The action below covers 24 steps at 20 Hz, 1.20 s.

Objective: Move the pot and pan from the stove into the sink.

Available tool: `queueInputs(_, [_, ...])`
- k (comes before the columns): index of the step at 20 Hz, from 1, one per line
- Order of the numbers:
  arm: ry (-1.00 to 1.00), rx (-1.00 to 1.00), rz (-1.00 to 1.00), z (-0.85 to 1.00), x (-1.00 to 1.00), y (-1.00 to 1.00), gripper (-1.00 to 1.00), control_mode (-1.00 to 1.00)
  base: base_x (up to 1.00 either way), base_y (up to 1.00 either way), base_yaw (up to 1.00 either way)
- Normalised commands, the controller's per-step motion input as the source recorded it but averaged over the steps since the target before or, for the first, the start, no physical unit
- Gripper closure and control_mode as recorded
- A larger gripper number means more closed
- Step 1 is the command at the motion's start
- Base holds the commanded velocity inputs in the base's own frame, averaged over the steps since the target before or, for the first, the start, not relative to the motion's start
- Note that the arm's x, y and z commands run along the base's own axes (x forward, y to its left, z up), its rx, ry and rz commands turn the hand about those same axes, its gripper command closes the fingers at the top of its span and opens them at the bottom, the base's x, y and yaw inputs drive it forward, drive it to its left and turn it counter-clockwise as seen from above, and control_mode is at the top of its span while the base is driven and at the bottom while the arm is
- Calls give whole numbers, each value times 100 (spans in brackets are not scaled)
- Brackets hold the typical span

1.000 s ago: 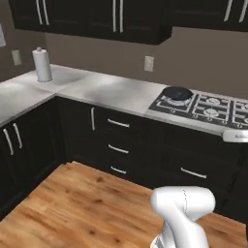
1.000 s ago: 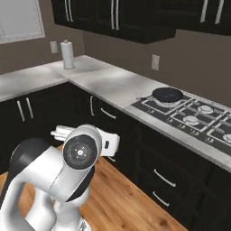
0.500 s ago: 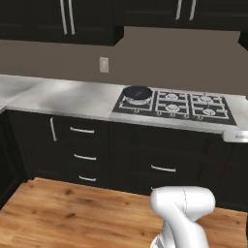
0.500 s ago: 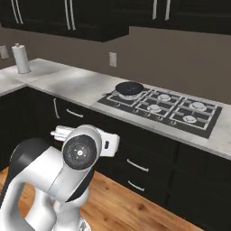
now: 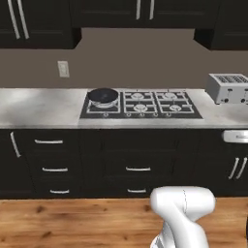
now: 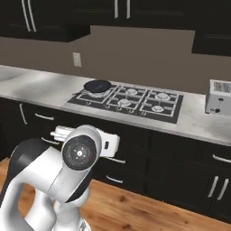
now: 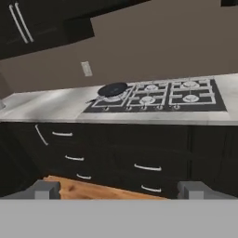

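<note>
The black pan (image 5: 103, 95) sits on the back-left burner of the stove (image 5: 160, 112), its thin handle pointing left. The right base view shows the pan (image 6: 97, 85) on the stove (image 6: 158, 110) too, as does the hand view, with the pan (image 7: 113, 88) and stove (image 7: 204, 104) far ahead. My gripper (image 7: 119, 190) is open, its fingertips (image 7: 46, 189) wide apart with nothing between them, well short of the counter and higher than its top. The pot and the sink are out of view.
A silver toaster (image 5: 227, 88) stands on the marble counter (image 5: 38, 109) right of the stove. Dark drawers with silver handles (image 5: 138, 169) run below. A wall outlet (image 5: 63, 69) is left of the stove. Wood floor (image 5: 72, 223) lies between me and the cabinets.
The base has moved, so the whole picture shifted: the stove now sits centred ahead, the toaster has come into view and the paper roll has left. The gripper stays open.
</note>
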Motion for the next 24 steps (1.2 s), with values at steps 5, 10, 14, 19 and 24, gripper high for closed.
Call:
queueInputs(5, [0,0,0,0,0,0,-100,100,0,-5,-36])
queueInputs(10, [0,0,0,0,0,0,-100,100,-5,0,-7])
queueInputs(14, [0,0,0,0,0,0,-100,100,0,25,-4])
queueInputs(19, [0,0,0,0,0,0,-100,100,-4,56,-6])
queueInputs(24, [0,0,0,0,0,0,-100,100,-3,65,-6])
